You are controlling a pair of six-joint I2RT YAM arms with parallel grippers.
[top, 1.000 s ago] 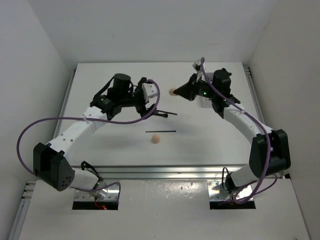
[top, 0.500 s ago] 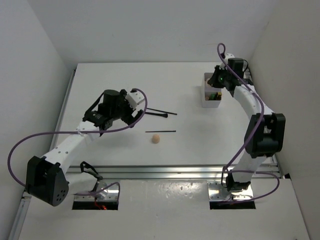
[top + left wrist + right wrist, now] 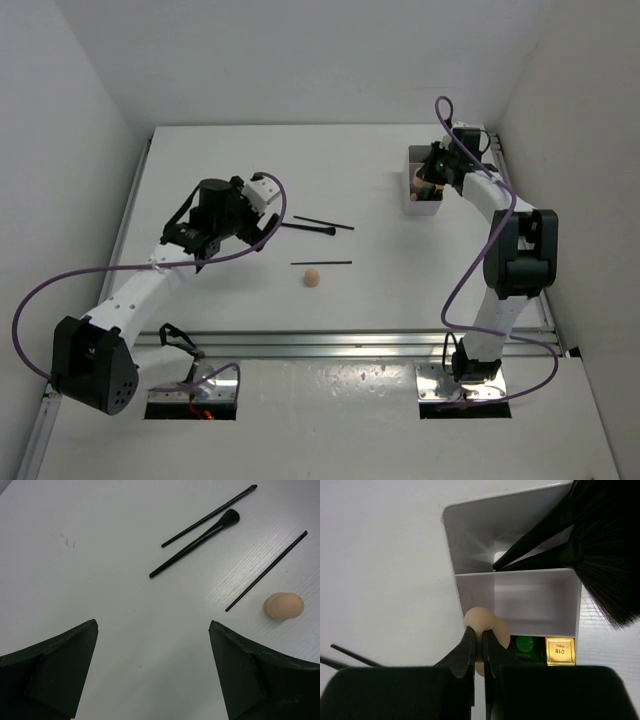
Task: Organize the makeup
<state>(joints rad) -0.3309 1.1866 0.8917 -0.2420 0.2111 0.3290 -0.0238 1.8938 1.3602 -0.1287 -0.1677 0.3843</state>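
Observation:
My right gripper (image 3: 481,632) is shut on a peach sponge (image 3: 482,621) and holds it over the left rim of the translucent white box (image 3: 451,540). Under it in the near compartment are a green tube (image 3: 525,645) and a gold-labelled lipstick (image 3: 560,651). A big black brush (image 3: 605,550) leans in the far compartment. My left gripper (image 3: 152,625) hovers open over bare table. Ahead of it lie a fluffy-headed brush (image 3: 195,542), a thinner brush (image 3: 210,516), a thin pencil (image 3: 267,570) and a second peach sponge (image 3: 284,606).
From above, the box (image 3: 412,158) stands at the table's far right, close to the right wall. The loose sponge (image 3: 313,277), the pencil (image 3: 320,263) and the two brushes (image 3: 318,226) lie mid-table, right of my left gripper (image 3: 272,226).
The right arm swung right, carrying the sponge from mid-table to over the box. The left gripper drew back left, away from the brushes, and stays open.

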